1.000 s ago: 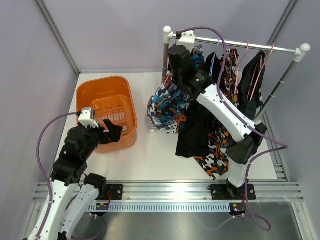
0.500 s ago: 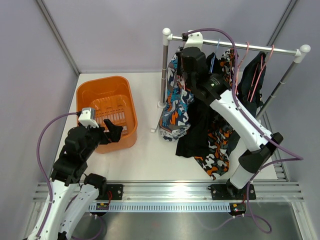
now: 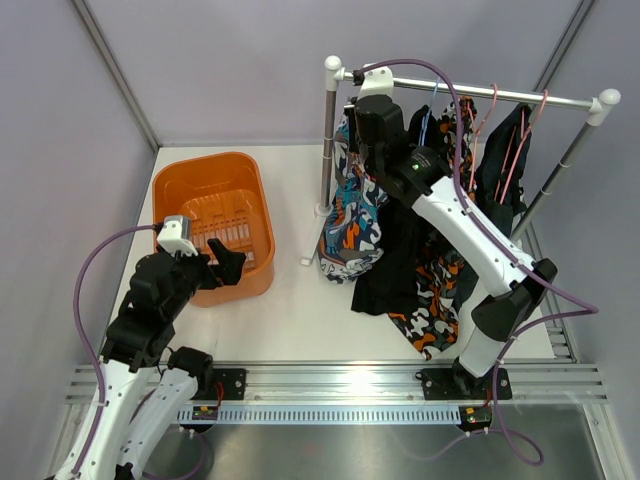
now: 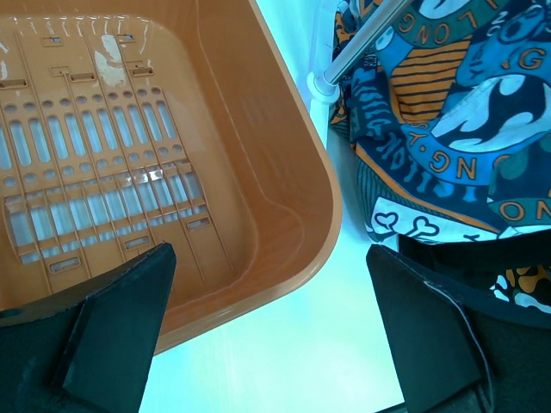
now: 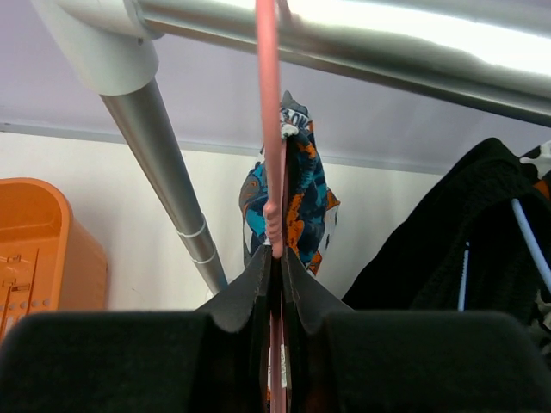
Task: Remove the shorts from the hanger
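The teal-blue and orange patterned shorts [image 3: 352, 215] hang on a pink hanger [image 5: 269, 129] at the left end of the rail [image 3: 480, 93]. My right gripper [image 3: 362, 135] is shut on that hanger's stem just under the rail, with the shorts [image 5: 297, 189] below it. The black shorts [image 3: 385, 265], the camouflage shorts [image 3: 435, 300] and the dark navy shorts [image 3: 505, 160] hang further right. My left gripper [image 3: 228, 262] is open and empty by the orange basket [image 3: 215, 220]; in the left wrist view [image 4: 271, 327] it sits between the basket [image 4: 129, 155] and the patterned shorts [image 4: 448, 112].
The rack's left post [image 3: 328, 140] stands beside the patterned shorts, its foot on the white table. The basket holds nothing. Purple walls close in the back and both sides. The rack's right post [image 3: 570, 150] leans down to the left.
My right gripper has stayed up at the rail with the hanger of the patterned shorts, and the shorts now hang straight. The left arm has not moved.
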Action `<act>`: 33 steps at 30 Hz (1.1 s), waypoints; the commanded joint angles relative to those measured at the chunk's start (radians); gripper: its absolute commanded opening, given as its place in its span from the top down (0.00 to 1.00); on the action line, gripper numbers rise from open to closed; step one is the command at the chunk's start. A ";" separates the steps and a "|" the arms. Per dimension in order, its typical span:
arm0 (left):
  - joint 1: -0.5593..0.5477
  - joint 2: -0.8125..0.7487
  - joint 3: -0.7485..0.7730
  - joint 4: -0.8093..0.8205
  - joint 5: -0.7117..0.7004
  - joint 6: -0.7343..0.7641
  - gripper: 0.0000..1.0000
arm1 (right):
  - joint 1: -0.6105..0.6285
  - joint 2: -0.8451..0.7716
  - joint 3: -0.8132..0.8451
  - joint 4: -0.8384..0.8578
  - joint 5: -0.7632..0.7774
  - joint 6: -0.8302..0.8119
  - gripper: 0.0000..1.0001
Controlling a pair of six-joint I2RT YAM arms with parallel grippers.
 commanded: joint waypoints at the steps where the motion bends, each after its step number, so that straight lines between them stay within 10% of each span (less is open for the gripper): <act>1: -0.004 -0.013 0.008 0.019 -0.010 0.005 0.01 | -0.011 0.010 -0.001 0.037 -0.038 -0.005 0.86; 33: -0.018 -0.012 0.006 0.016 -0.042 0.005 0.01 | -0.063 0.056 0.031 0.115 -0.053 0.023 0.46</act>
